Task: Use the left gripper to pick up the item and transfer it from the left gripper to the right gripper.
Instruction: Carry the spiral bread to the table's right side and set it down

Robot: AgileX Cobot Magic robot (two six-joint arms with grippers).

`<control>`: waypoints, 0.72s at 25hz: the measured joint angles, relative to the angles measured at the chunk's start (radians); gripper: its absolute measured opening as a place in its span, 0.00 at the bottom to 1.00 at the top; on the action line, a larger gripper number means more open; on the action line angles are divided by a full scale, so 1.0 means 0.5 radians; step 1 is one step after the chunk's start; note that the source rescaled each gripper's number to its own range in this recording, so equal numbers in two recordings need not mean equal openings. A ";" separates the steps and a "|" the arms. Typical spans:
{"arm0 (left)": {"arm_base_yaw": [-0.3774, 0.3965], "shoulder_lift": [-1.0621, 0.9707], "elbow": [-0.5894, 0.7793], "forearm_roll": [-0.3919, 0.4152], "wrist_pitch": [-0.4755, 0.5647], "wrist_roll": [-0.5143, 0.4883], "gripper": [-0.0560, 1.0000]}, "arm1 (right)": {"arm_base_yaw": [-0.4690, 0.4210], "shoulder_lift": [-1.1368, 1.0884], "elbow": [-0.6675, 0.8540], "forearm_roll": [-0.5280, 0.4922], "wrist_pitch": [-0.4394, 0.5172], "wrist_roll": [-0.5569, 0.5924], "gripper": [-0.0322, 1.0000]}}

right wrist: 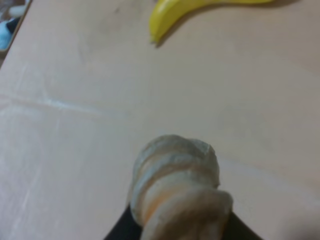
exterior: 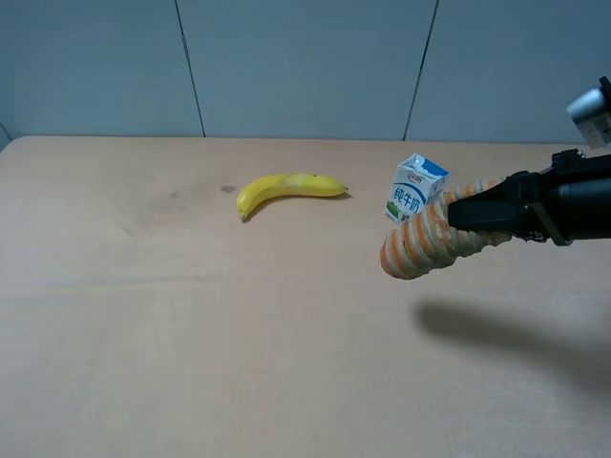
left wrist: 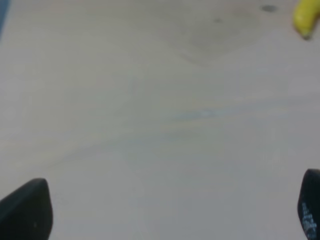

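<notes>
The ridged tan-orange bread roll [exterior: 415,246] hangs above the table at the right, held at one end by my right gripper [exterior: 458,218], which is shut on it. In the right wrist view the roll [right wrist: 175,190] fills the lower middle, with a black fingertip [right wrist: 119,231] on each side of it. My left gripper [left wrist: 167,215] is open and empty over bare table; only the fingertips [left wrist: 27,210] show, wide apart. The left arm is out of the exterior high view.
A yellow banana [exterior: 286,188] lies at the middle back of the table [exterior: 191,334]. It also shows in the left wrist view [left wrist: 305,17] and the right wrist view [right wrist: 190,10]. A blue-and-white milk carton [exterior: 415,188] stands just behind the roll.
</notes>
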 joint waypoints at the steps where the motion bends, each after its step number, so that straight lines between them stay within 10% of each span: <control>1: 0.057 0.000 0.000 0.000 0.000 0.000 0.98 | 0.000 0.000 0.000 0.000 -0.008 0.006 0.03; 11: 0.196 0.000 0.000 0.000 0.000 -0.002 0.98 | 0.000 0.004 -0.059 -0.082 -0.002 0.096 0.03; 18: 0.202 0.000 0.000 0.000 0.000 -0.002 0.98 | 0.000 0.097 -0.542 -0.787 0.275 0.680 0.03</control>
